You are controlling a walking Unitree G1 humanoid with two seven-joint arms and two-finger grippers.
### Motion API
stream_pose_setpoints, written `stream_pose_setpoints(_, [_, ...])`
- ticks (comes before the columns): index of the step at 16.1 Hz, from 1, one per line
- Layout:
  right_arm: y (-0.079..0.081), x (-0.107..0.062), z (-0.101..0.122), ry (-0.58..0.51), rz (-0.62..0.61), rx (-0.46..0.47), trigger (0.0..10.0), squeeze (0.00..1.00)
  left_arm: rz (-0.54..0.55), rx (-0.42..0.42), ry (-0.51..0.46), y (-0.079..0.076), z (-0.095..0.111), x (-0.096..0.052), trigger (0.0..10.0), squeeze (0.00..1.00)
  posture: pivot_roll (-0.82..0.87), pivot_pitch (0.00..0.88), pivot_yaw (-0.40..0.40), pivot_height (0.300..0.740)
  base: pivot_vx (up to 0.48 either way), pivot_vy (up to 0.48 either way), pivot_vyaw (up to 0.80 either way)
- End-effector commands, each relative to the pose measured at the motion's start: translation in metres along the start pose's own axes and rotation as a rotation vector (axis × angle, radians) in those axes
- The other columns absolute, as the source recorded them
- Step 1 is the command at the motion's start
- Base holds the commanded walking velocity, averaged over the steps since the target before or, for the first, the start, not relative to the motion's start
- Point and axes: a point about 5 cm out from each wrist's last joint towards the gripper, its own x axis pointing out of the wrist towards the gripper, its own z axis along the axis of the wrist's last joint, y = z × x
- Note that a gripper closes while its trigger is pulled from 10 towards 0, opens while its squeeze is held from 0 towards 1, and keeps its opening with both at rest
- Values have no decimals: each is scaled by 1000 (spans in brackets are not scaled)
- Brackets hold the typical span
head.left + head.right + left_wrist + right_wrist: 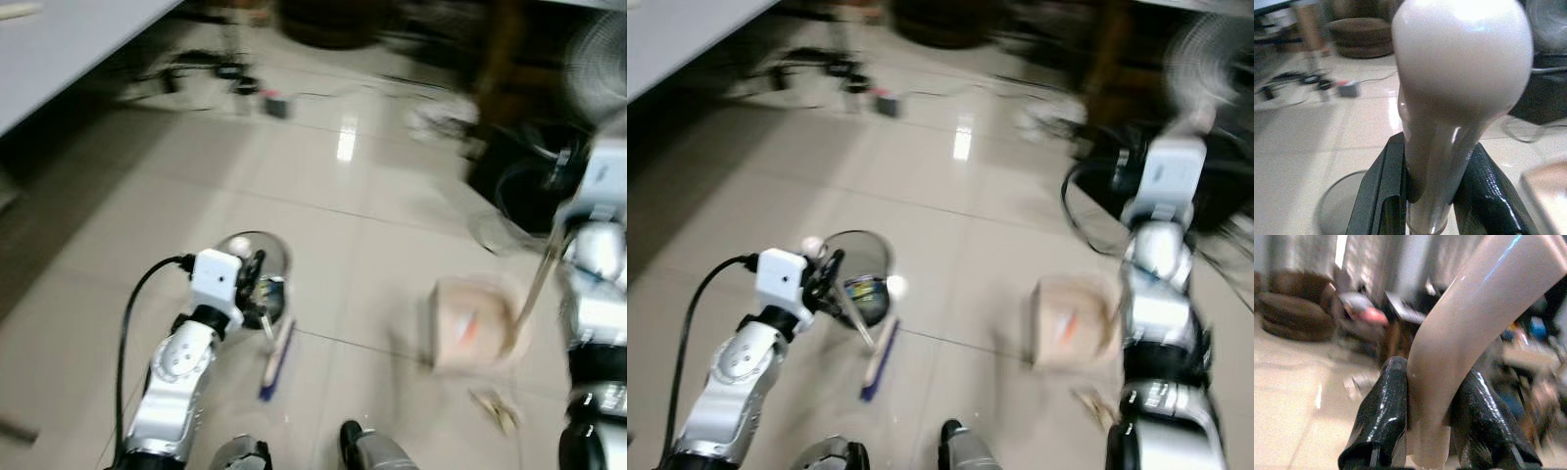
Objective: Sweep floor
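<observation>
Probably a tiled, cable-strewn workroom floor [323, 245]

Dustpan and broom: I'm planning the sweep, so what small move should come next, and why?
Probably draw the broom, held by the left gripper, sideways toward the dustpan, whose handle the right gripper holds. The two stand apart on the tile floor, and scraps lie near the pan.
</observation>
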Motion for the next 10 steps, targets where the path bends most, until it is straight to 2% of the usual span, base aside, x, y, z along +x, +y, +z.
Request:
stream_pose_setpoints(1, [1, -1, 16, -68, -4, 62, 10000, 0, -3, 0, -31, -2, 4, 2, 10000, 0, -24, 100, 36, 740, 0, 0, -800])
stream_pose_setpoints(5, [23, -20, 2, -18, 82, 74, 10000, 0, 6, -8, -12, 0, 1, 4, 10000, 0, -40, 106, 34, 740, 0, 0, -800])
stream_pose_setpoints(10, [26, -25, 3, -1, 89, 85, 10000, 0, 82, 14, -50, 14, 8, 6, 10000, 0, -40, 112, 27, 740, 0, 0, -800])
